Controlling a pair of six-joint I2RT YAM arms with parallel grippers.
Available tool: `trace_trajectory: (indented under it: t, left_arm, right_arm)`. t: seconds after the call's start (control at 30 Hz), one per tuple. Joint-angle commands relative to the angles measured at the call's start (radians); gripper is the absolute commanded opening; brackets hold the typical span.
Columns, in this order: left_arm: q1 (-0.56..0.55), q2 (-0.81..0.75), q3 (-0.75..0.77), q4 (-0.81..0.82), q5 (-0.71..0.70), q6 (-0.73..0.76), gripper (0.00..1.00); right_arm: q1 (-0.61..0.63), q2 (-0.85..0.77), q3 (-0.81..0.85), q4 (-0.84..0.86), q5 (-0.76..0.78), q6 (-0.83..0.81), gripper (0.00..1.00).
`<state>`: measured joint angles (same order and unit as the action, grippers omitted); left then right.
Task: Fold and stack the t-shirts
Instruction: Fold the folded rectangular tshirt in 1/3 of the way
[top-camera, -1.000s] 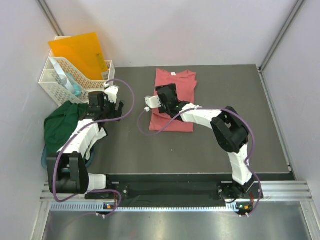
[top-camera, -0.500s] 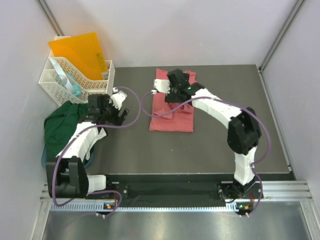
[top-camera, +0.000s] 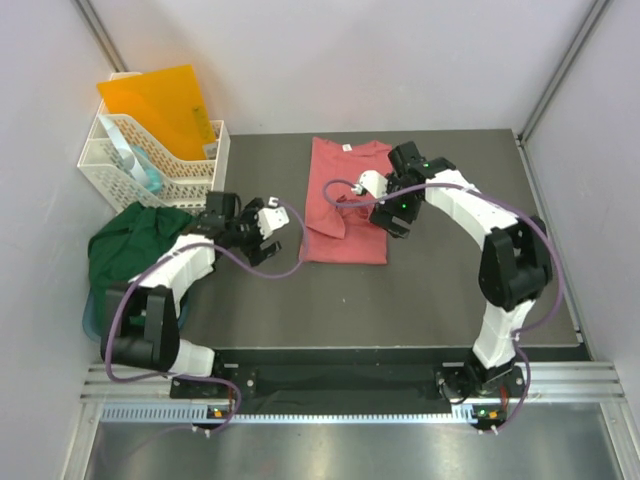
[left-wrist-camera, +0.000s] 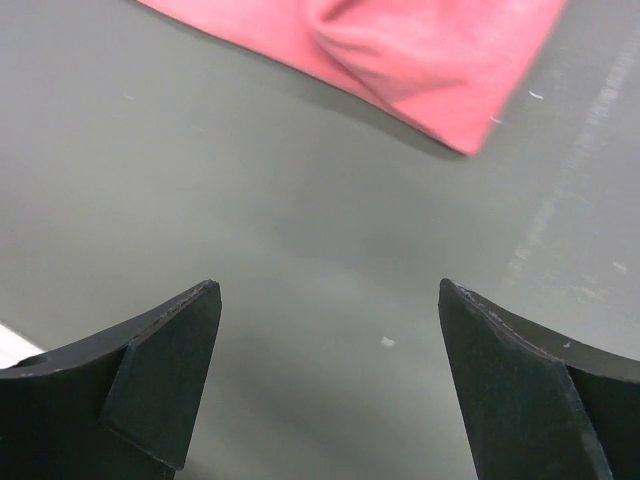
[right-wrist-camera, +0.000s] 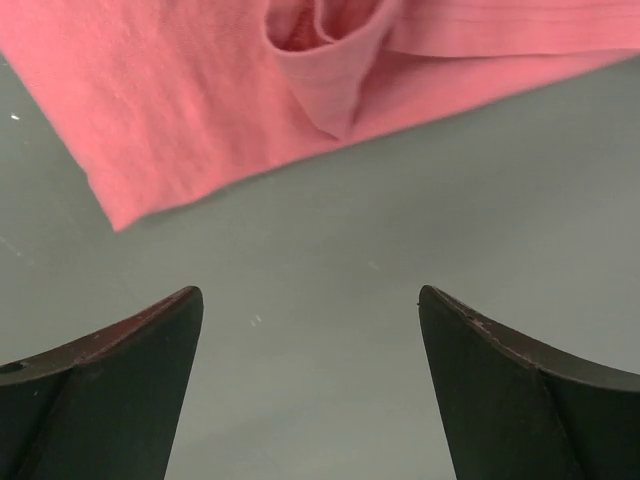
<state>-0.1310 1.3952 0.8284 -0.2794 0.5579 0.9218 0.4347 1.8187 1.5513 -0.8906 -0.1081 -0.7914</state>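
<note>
A white basket is sitting by the grey table's ten o'clock corner. An orange folder is standing tilted in it. Something pale blue is lying inside, too small to tell.

links: white | joints: black | cables: purple | fingers: matte black, wedge-shaped

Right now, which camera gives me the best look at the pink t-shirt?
The top external view: nearly the whole pink t-shirt shows, lying on the table, neck label at the far end. The left wrist view catches only one corner; the right wrist view only an edge with a loose fold.
</note>
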Motion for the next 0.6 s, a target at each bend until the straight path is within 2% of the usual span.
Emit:
trace_trajectory:
  t: [0.0, 0.13, 0.27, 0.57]
  left_arm:
    - [-0.044, 0.037, 0.159, -0.016, -0.134, 0.008, 0.94]
    - [-0.075, 0.071, 0.261, -0.070, -0.179, 0.057, 0.94]
    - [-0.084, 0.116, 0.297, -0.063, -0.177, 0.106, 0.94]
    - [-0.111, 0.195, 0.351, -0.012, -0.184, 0.075, 0.94]
  right_arm:
    - [-0.019, 0.079, 0.041, 0.044, -0.163, -0.012, 0.88]
    - [-0.016, 0.108, 0.098, 0.038, -0.234, 0.000, 0.89]
    - [-0.007, 0.099, 0.118, 0.056, -0.214, 0.015, 0.90]
    - [0.001, 0.157, 0.185, 0.133, -0.194, 0.055, 0.91]
